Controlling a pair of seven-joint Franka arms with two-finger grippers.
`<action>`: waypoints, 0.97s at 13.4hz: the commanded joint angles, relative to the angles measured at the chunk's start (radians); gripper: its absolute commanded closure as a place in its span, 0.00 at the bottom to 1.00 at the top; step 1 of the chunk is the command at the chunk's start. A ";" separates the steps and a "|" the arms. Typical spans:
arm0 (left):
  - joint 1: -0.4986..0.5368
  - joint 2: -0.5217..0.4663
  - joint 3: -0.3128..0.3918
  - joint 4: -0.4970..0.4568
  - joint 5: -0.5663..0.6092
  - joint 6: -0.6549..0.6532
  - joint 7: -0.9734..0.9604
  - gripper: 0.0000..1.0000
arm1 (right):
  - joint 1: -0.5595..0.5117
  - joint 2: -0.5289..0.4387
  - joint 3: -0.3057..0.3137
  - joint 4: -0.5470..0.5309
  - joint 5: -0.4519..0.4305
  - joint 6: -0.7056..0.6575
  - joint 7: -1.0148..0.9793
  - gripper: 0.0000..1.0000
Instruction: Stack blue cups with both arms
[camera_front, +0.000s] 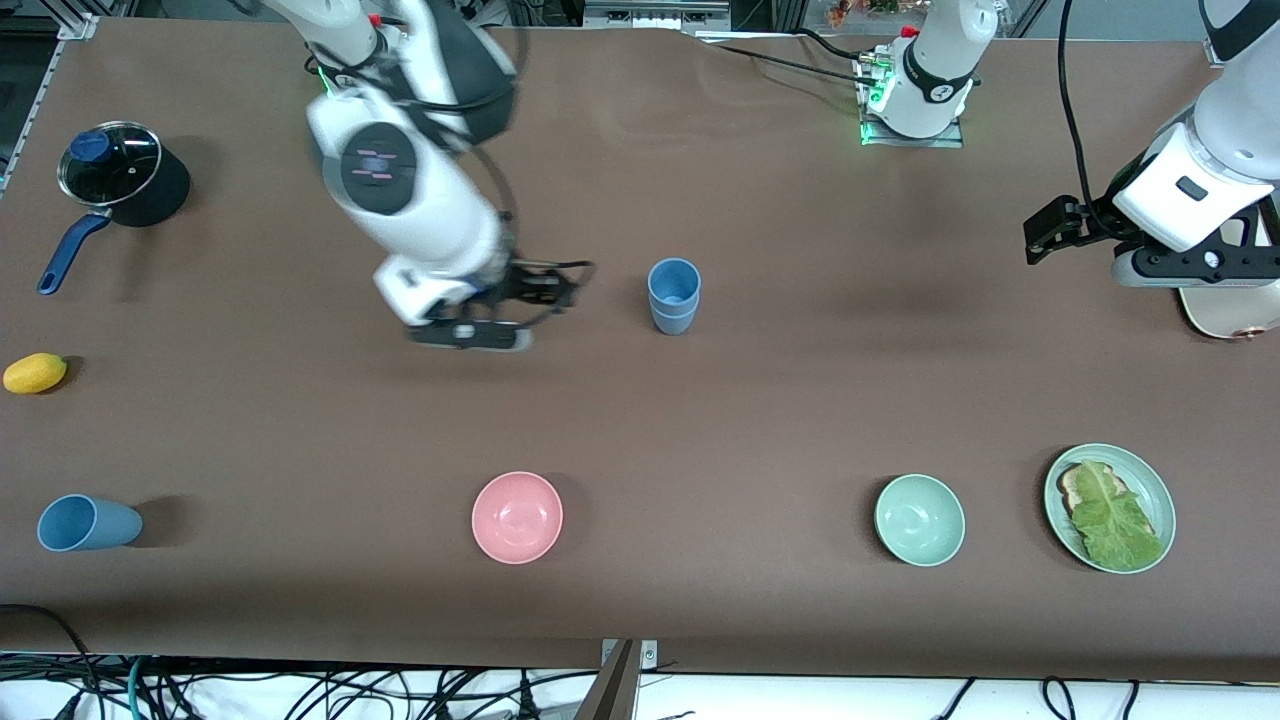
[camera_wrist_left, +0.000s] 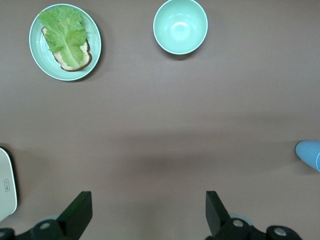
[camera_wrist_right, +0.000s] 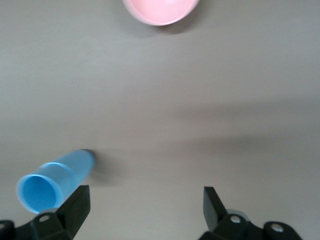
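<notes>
Blue cups stand nested as a stack of two near the middle of the bench, upright and free of both arms. A third blue cup lies on its side at the right arm's end of the bench, close to the front camera's edge, in line with the pink bowl and the mint-green bowl.

Right gripper hangs over bare bench beside the stack, toward the right arm's end, its fingers spread wide and holding nothing. Left gripper waits over the left arm's end of the bench, fingers also wide apart and empty. A green plate with bread and lettuce sits beside the mint-green bowl.
</notes>
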 joint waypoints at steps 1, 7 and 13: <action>-0.004 0.011 0.004 0.029 -0.022 -0.018 0.007 0.00 | -0.103 -0.162 -0.016 -0.157 0.017 -0.024 -0.144 0.00; -0.004 0.011 0.004 0.029 -0.022 -0.018 0.006 0.00 | -0.158 -0.261 -0.223 -0.157 0.016 -0.165 -0.448 0.00; -0.004 0.011 0.003 0.029 -0.022 -0.016 0.014 0.00 | -0.158 -0.253 -0.243 -0.136 -0.003 -0.218 -0.497 0.00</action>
